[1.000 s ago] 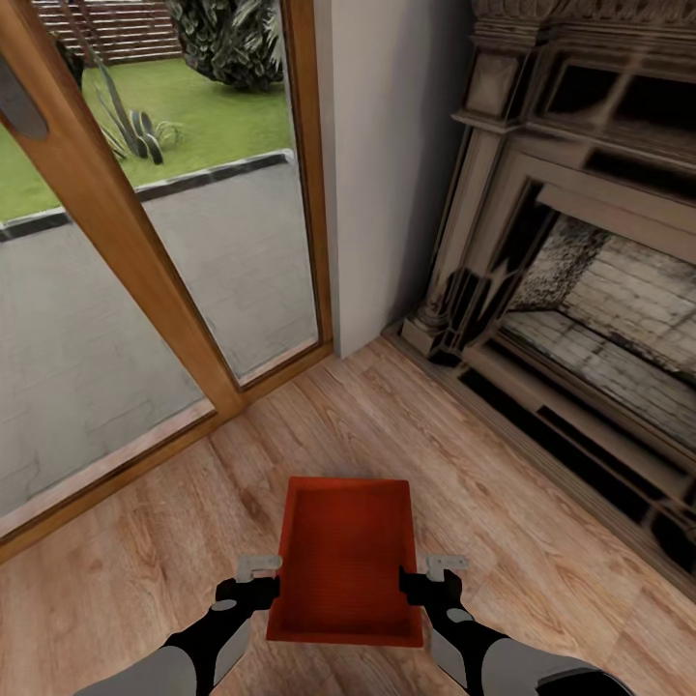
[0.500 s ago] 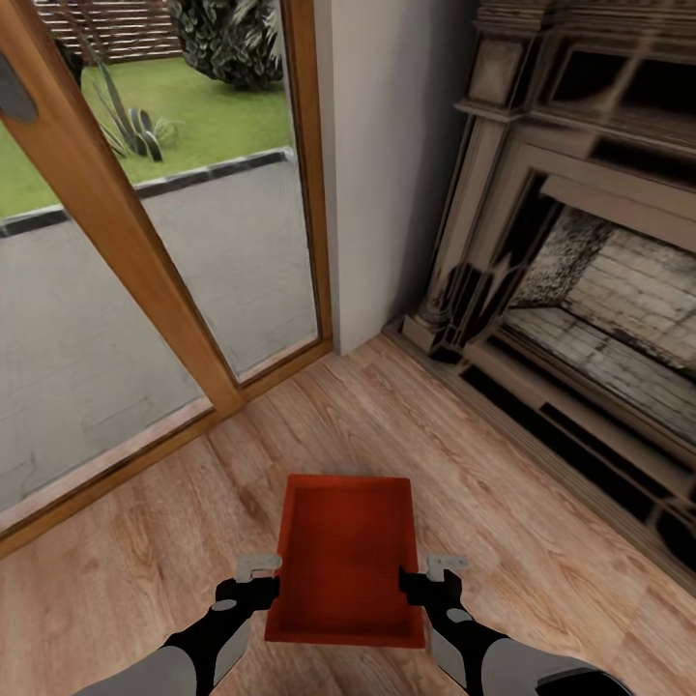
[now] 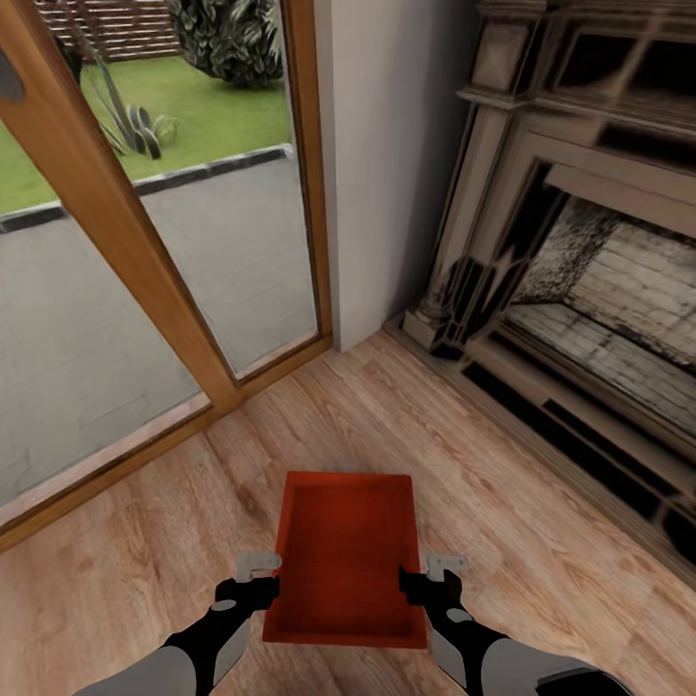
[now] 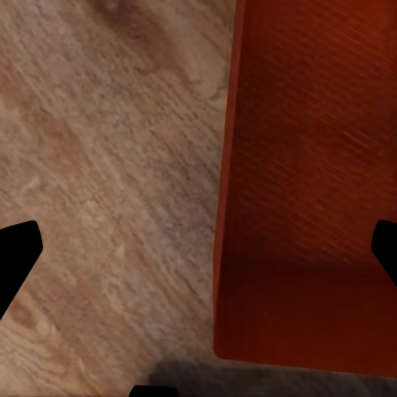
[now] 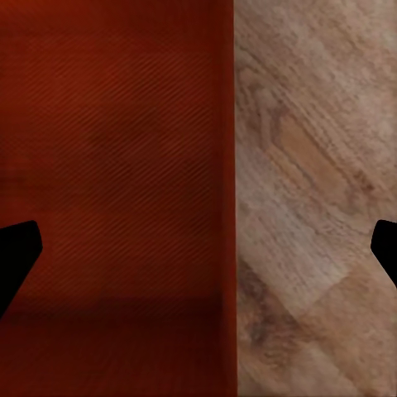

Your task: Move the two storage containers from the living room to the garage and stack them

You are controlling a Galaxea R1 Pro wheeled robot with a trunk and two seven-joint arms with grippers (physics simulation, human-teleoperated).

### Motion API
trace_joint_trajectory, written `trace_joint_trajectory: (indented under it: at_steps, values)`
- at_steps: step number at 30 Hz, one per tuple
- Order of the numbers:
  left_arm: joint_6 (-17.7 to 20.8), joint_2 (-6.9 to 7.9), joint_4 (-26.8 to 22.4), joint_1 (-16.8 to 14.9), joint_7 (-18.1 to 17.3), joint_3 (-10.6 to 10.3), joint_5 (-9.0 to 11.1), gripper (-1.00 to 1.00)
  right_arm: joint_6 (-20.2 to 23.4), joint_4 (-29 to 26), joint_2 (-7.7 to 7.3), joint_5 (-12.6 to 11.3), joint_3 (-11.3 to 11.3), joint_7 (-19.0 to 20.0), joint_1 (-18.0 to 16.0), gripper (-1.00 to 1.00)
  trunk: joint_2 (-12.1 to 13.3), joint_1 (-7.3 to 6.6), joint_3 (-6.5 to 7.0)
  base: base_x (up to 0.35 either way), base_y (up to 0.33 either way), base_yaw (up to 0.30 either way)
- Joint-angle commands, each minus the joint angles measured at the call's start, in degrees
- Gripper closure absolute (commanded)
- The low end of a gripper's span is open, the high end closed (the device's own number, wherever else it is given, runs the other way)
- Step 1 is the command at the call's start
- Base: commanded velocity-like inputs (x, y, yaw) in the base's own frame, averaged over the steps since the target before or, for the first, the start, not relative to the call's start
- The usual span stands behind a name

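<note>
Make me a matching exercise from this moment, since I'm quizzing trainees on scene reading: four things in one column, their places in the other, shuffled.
Things:
1. storage container
2. fireplace
3. glass door
4. left pincer

Places:
A. at the container's left long wall
B. right side of the head view
C. between the two pincers, over the wood floor
D. left side of the head view, lawn beyond

Pairs: 1-C, 2-B, 3-D, 4-A

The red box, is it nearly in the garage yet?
Not yet. One storage container is between the left gripper and the right gripper, one at each long side. Below is wood-plank floor by the fireplace and glass door, so this is the living room. Left: reaching the garage and stacking both containers.
</note>
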Motion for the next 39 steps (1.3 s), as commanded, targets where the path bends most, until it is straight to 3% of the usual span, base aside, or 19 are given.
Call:
trace_joint_trajectory:
  at_steps: [1,39]
  values:
    - [-0.22,0.02,0.06,-0.03,0.25,-0.48,0.6,-1.0,-0.31,0.17,0.03,-0.59,0.48,-0.09,-0.07,-1.0,-0.43,0.22,-0.22,0.0,0.0,0.0]
    - [-0.28,-0.04,-0.21,-0.03,0.25,-0.33,0.52,-1.0,-0.16,0.18,-0.03,-0.75,0.46,-0.09,-0.07,-1.0,-15.67,8.57,-7.04,0.0,0.0,0.0]
